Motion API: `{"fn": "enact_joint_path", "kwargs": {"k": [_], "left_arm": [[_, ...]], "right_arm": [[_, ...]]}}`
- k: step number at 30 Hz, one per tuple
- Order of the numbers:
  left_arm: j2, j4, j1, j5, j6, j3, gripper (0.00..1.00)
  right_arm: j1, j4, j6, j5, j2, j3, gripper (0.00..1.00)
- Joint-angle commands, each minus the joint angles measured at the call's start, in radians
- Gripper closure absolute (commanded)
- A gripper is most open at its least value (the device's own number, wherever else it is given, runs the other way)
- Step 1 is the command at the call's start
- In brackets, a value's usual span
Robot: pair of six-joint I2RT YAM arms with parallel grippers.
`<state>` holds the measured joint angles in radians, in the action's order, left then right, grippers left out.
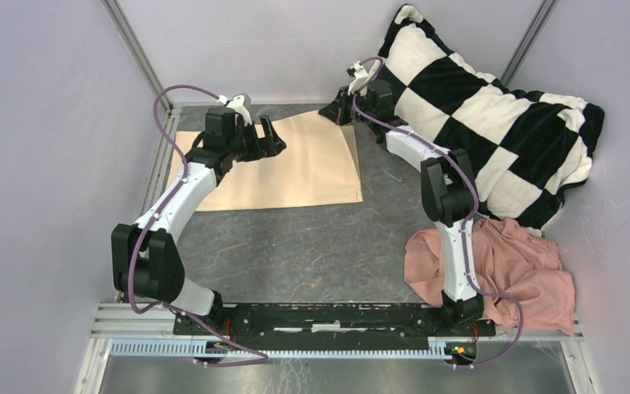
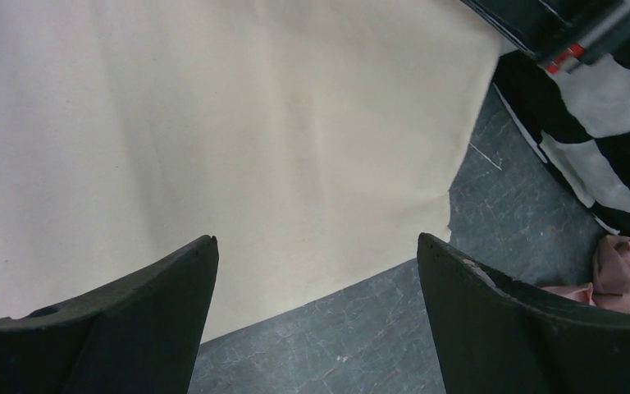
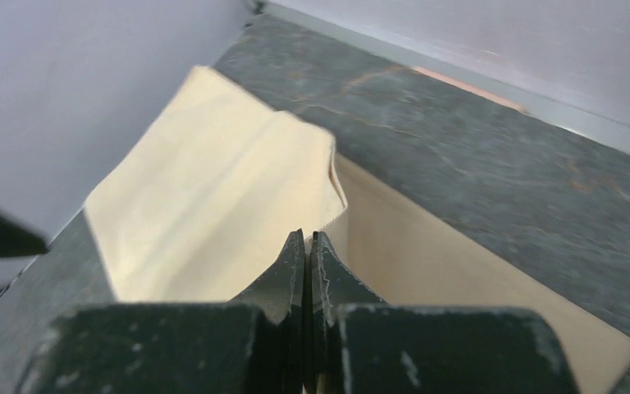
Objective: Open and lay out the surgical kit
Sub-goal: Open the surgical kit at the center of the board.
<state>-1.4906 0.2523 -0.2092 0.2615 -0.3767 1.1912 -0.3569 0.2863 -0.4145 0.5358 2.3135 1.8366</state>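
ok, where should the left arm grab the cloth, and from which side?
Take its far-left corner, coming in low from the left, off the cloth. Its left part lies flat on the table, so only edges and corners offer a pinch. The right gripper holds the far-right corner, and the open left gripper hangs over the cloth.

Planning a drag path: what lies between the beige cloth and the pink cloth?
Only bare grey table separates the beige cloth from the pink cloth, shown in the top view.

Top view high behind, looking down; wrist views close; all share beige cloth wrap [image 1: 295, 168].
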Motion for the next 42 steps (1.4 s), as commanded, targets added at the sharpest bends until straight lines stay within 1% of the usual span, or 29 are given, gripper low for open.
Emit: {"fn": "enact_joint_path", "kwargs": {"k": [1,4,6,9,11,13,15,17,19,24,26,27,31,34,36,39,42], "left_arm": [[0.065,-0.015,-0.002,-0.072,0.028,0.003,0.04],[0.087,-0.008,-0.001,-0.112,0.031,0.008,0.04],[0.107,0.0,-0.001,-0.164,0.006,0.009,0.04],[0.12,0.073,0.0,-0.282,-0.118,0.023,0.04],[0.116,0.128,0.007,-0.292,-0.211,0.029,0.05],[0.104,0.179,0.021,-0.255,-0.317,0.033,0.04],[0.088,0.197,0.056,-0.152,-0.427,0.026,0.04],[0.069,0.163,0.088,-0.061,-0.54,0.008,0.02],[0.033,0.123,0.112,0.002,-0.623,-0.005,0.0],[-0.095,0.056,0.124,0.128,-0.759,-0.005,0.0],[-0.127,0.057,0.124,0.151,-0.786,-0.026,0.0],[-0.126,0.058,0.125,0.13,-0.792,-0.046,0.0],[-0.053,0.057,0.13,-0.065,-0.789,-0.144,0.0],[-0.025,0.042,0.16,-0.117,-0.764,-0.166,0.0],[-0.033,0.035,0.201,-0.11,-0.738,-0.162,0.0],[-0.071,-0.003,0.296,-0.048,-0.724,-0.157,0.0],[-0.126,-0.055,0.349,-0.008,-0.711,-0.132,0.01]], "right_arm": [[-0.036,0.052,0.099,0.151,-0.145,-0.11,1.0],[-0.062,0.045,0.156,0.202,-0.206,-0.186,1.0],[-0.083,0.059,0.182,0.256,-0.248,-0.24,1.0],[-0.115,0.059,0.221,0.286,-0.314,-0.334,1.0],[-0.134,0.084,0.241,0.31,-0.37,-0.408,1.0],[-0.149,0.087,0.278,0.328,-0.417,-0.479,1.0],[-0.159,0.119,0.29,0.327,-0.465,-0.558,1.0],[-0.16,0.187,0.264,0.338,-0.502,-0.643,1.0],[-0.16,0.237,0.242,0.345,-0.528,-0.693,1.0],[-0.162,0.31,0.186,0.356,-0.551,-0.749,1.0],[-0.161,0.325,0.177,0.343,-0.558,-0.759,1.0],[-0.161,0.328,0.175,0.345,-0.559,-0.759,1.0],[-0.161,0.311,0.181,0.349,-0.547,-0.736,1.0],[-0.161,0.304,0.185,0.352,-0.545,-0.729,1.0],[-0.162,0.295,0.193,0.352,-0.546,-0.727,1.0],[-0.16,0.293,0.194,0.355,-0.546,-0.73,1.0],[-0.16,0.299,0.194,0.357,-0.545,-0.736,1.0]]}}
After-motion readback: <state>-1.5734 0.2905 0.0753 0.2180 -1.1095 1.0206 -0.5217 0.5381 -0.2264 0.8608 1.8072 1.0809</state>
